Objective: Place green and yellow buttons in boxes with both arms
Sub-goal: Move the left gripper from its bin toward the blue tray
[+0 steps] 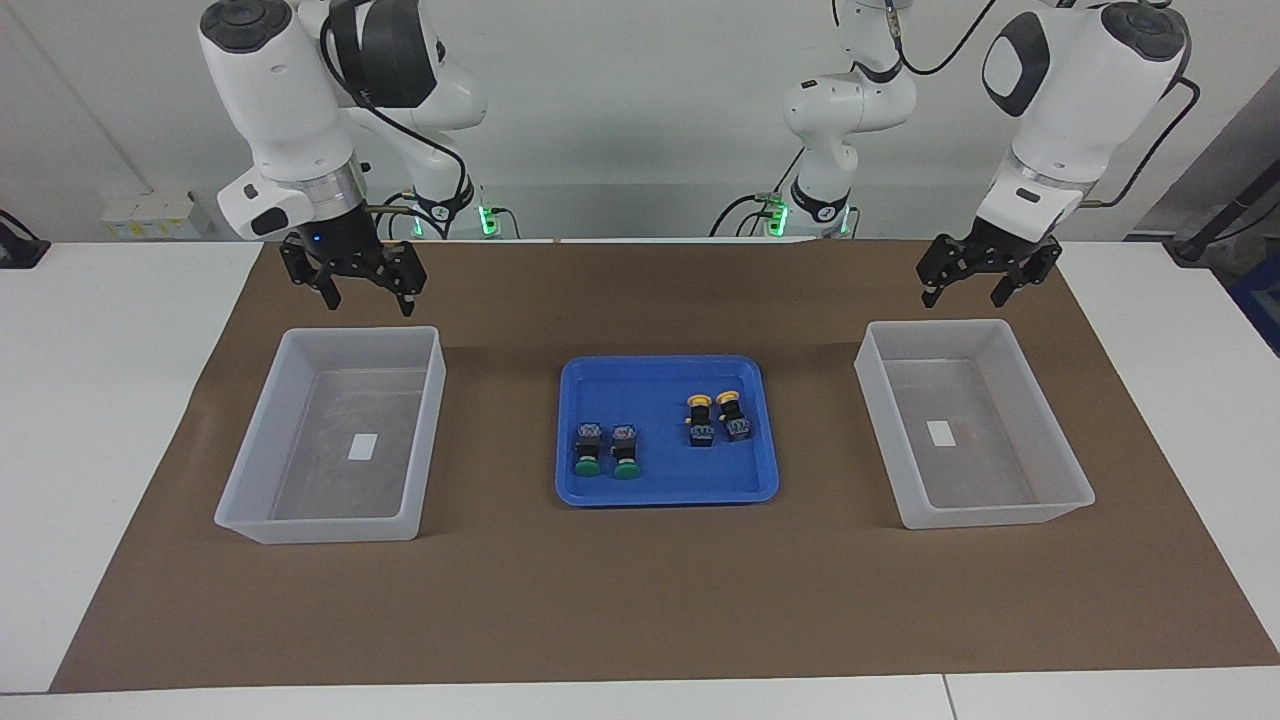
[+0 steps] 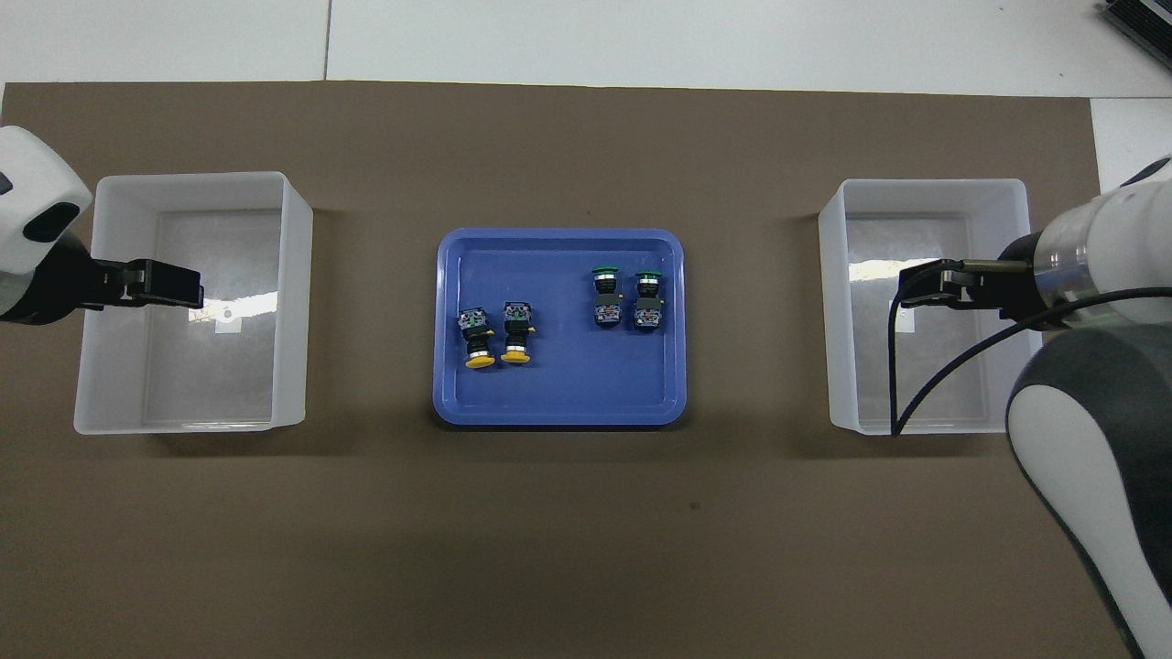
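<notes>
Blue tray [image 1: 667, 490] sits mid-mat with wide bare brown mat [image 1: 640, 600] all round it. On it the two green buttons [image 1: 606, 450] lie side by side toward the right arm's end, and the two yellow buttons [image 1: 716, 418] lie toward the left arm's end, nearer the robots. One box [image 1: 235, 500] stands well apart from the tray at the right arm's end, the other box [image 1: 1075, 490] at the left arm's end. The right gripper [image 1: 366, 297] hangs above the middle of its box, fingers spread, holding nothing. The left gripper [image 1: 965, 295] hangs likewise, fingers apart, empty.
</notes>
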